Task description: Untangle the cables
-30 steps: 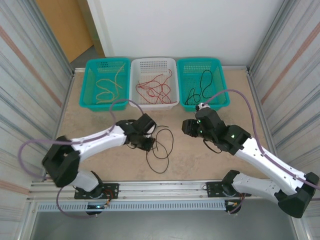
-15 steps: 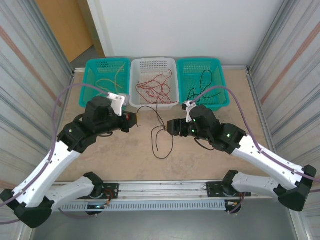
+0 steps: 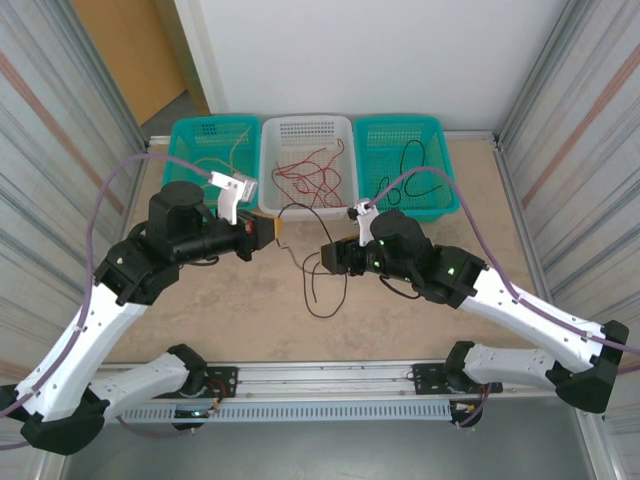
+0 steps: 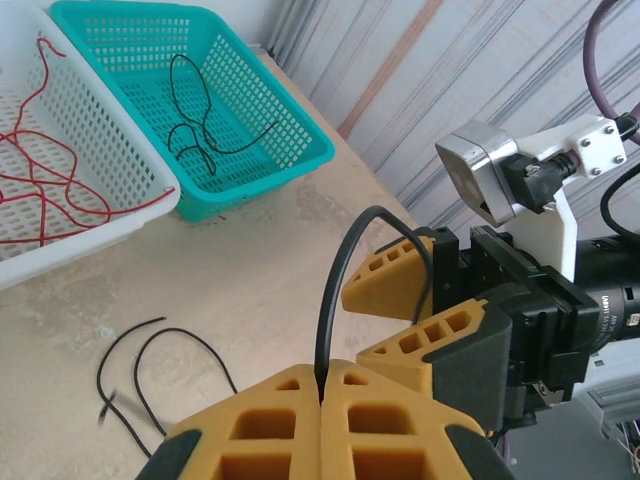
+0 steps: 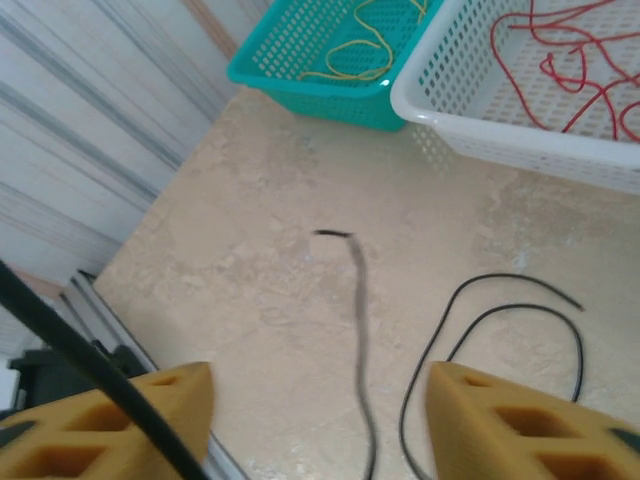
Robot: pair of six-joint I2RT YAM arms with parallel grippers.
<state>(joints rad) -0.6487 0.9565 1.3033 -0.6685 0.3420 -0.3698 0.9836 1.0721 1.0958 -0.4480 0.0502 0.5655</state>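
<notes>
— Where's the black cable [image 4: 325, 290]?
— Pinched tight in my left hand [image 4: 320, 378]. It arches straight across to my right hand [image 5: 320, 390], whose fingers are spread. The slack hangs below both hands onto the tabletop [image 3: 230, 310].
</notes>
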